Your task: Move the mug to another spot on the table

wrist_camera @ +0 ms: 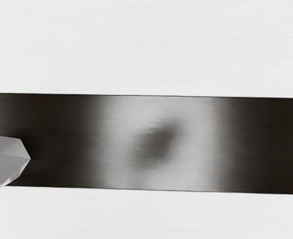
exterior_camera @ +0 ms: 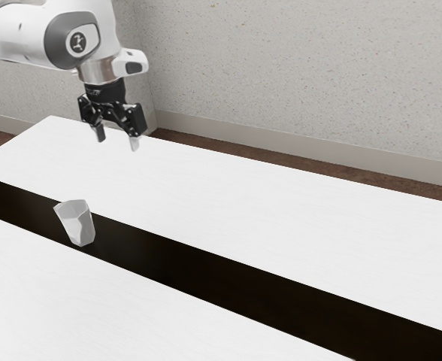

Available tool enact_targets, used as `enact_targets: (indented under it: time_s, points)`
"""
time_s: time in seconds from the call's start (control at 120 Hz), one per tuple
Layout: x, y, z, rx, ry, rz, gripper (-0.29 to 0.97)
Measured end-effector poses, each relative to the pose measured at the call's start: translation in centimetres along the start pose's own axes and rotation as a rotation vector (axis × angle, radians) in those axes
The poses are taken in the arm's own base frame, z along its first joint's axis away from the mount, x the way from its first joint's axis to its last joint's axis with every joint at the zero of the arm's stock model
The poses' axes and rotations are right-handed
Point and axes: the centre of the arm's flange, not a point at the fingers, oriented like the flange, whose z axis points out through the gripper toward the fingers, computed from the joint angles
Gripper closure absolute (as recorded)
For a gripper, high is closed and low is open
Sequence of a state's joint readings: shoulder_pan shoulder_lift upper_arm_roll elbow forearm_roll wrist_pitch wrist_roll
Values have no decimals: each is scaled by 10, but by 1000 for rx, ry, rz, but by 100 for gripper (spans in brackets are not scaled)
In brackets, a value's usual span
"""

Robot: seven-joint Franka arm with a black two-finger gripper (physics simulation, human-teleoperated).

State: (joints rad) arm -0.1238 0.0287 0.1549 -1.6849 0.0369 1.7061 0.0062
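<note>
The pincer (exterior_camera: 117,141) hangs in the air with its two black fingers spread apart and nothing between them, tips pointing down at the bench (exterior_camera: 281,203). It touches nothing. Above it the white arm (exterior_camera: 48,34) comes in from the exterior view's upper left.

Under the pincer lies the black strip of the bench. This broad black strip (exterior_camera: 228,278) runs slantwise across the bench from the exterior view's left edge down to its lower right, with white surface on both sides.

The mug (exterior_camera: 74,222) stands upright on this strip, at its nearer edge, toward the exterior view's left. It is white and faceted, its open mouth up; no handle can be made out. It is well apart from the pincer, nearer the camera and lower in the exterior view.

In the wrist view the strip (wrist_camera: 246,144) crosses between two white bands of bench (wrist_camera: 146,45). A soft dark shadow (wrist_camera: 154,142) sits in a paler patch of the strip. The mug (wrist_camera: 4,164) pokes in at the edge of that view, off to one side of the hand, on the strip by its border.

Behind the bench are a pale speckled wall (exterior_camera: 304,60), a white skirting (exterior_camera: 296,143) and a brown floor (exterior_camera: 319,162).
</note>
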Motion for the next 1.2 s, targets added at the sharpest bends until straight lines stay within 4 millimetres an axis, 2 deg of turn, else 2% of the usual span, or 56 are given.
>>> enact_targets:
  time_s: [0.2, 0.292, 0.358, 0.475, 0.508, 0.542, 0.683, 0.808, 0.908, 0.967, 1.033, 1.2]
  points:
    - [-1, -5, 1, 5, -9, -21, 0]
    - [1, -25, 10, 8, -26, -106, 0]
    - [1, -62, 20, 5, -43, -217, 0]
    - [-17, -166, 39, -5, -77, -503, 0]
    - [-22, -185, 43, -8, -86, -572, 0]
    - [-24, -196, 49, -10, -97, -629, 0]
    - [-23, -216, 81, -14, -154, -817, 0]
    - [-34, -253, 108, 4, -200, -1000, 0]
    - [-48, -273, 138, 2, -253, -1108, 0]
    - [-54, -281, 148, -3, -266, -1157, 0]
    - [-56, -285, 157, -13, -271, -1199, 0]
    - [-43, -276, 185, -98, -299, -1338, 0]
